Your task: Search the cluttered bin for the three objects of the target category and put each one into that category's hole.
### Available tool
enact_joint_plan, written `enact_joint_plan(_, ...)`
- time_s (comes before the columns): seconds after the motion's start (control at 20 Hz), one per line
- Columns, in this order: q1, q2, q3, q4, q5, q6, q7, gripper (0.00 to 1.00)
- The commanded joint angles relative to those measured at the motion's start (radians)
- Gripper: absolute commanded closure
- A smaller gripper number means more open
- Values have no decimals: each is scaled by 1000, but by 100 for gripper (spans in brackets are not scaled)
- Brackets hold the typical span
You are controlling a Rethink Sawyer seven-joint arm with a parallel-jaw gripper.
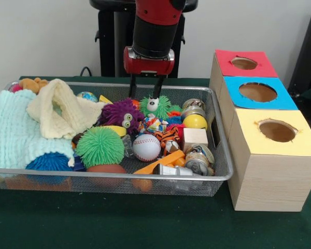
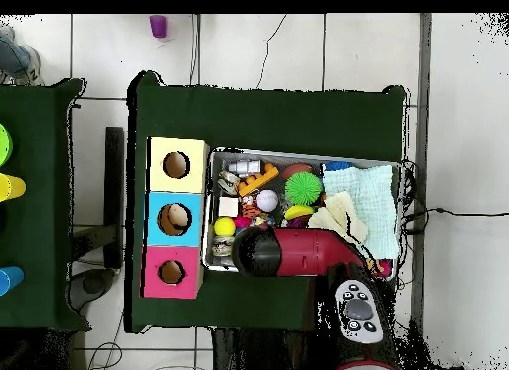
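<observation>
While the search step looks under way, the red and black arm's gripper (image 1: pixel 145 88) hangs with its two thin fingers apart and empty over the far middle of the wide silver wire-mesh bin (image 1: pixel 224 174), one fingertip (image 1: pixel 153 104) touching or just above a green spiky ball with a white eye (image 1: pixel 158 107). The bin sits on the green table just beside three wooden boxes, whose red-topped (image 1: pixel 244 63), blue-topped (image 1: pixel 258 92) and yellow-topped (image 1: pixel 278 131) holes stand open. Judging by the crowding, the next move calls for a narrow descent onto one toy, since a purple furry toy (image 1: pixel 122 115), a yellow ball (image 1: pixel 195 122) and tin cans (image 1: pixel 199 160) press close, while open room lies above the rim toward the boxes.
</observation>
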Motion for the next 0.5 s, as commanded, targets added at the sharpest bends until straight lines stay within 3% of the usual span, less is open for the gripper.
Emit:
enact_joint_plan(0.05,-48,-56,46,204,38,-57,163,0)
enact_joint_plan(0.2,-20,-132,21,278,45,-49,184,0)
enact_joint_plan(0.5,34,-102,-3,302,48,-125,238,0)
